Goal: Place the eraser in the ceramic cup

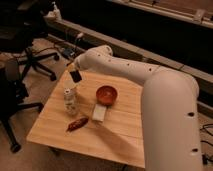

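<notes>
Clutter on the wooden desk [120, 135] is sparse: a shallow red-orange round bowl [106, 94] sits near the middle of the frame, a flat white rectangular pad [99, 113] lies just below it, and a small red pepper-like item [76, 124] rests lower left, near the desk's front edge. The ceramic cup [70, 100], a tall narrow white cylinder with faint dark markings, stands upright left of the bowl, apart from it. The desk top is pale planked wood with visible seams.

Above the cup, in the upper left of the desk area, the pincer [73, 70] hangs pressed together on the eraser [76, 75], a flat black rectangular block that points downward from the fingers, its lower end above the cup's mouth and not yet inside. The arm [130, 70] is smooth, white and rounded, sweeping in from the right edge and crossing behind the bowl. Black office chairs [22, 60] stand on the floor at the left.
</notes>
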